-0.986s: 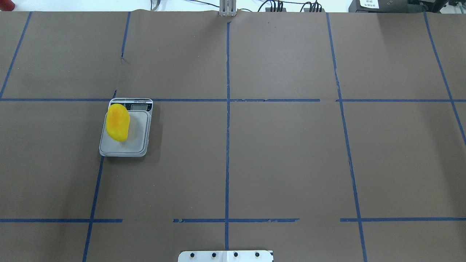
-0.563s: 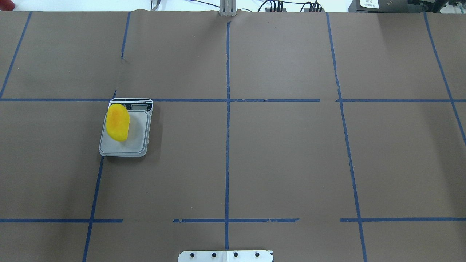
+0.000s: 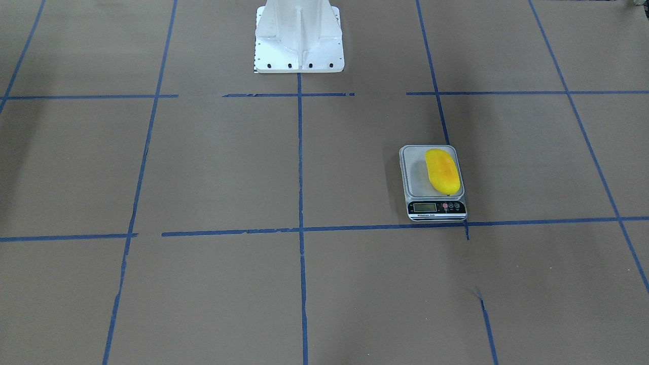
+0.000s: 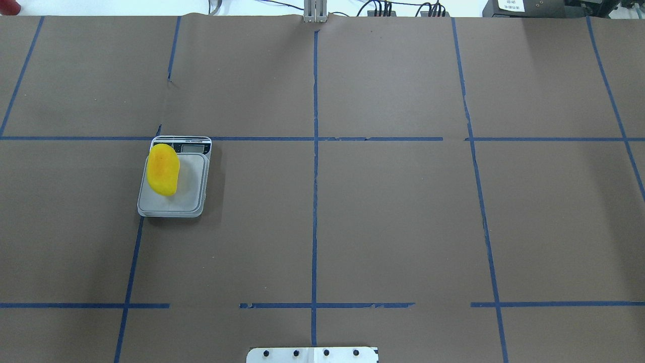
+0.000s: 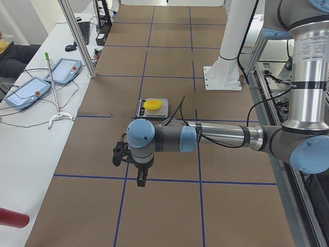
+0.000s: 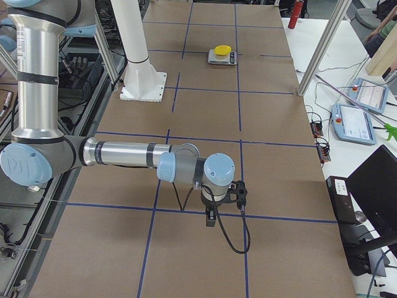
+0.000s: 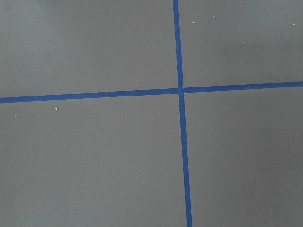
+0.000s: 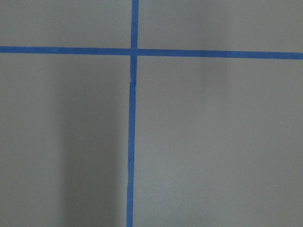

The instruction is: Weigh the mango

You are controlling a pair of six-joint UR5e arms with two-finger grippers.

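Brown paper, blue-taped, covers the bench (image 4: 403,227); mango (image 4: 163,169) unmoved on scale (image 4: 192,200); left end effector (image 5: 140,180) and right end effector (image 6: 211,218): empty, cannot tell if open or closed.

You get 2 steep exterior views from opposite sides, 2 end views along the surface (image 4: 403,201), and 2 wrist cameras close above tape crossings (image 7: 180,90). All 4 exteriors share the scale (image 4: 191,186).
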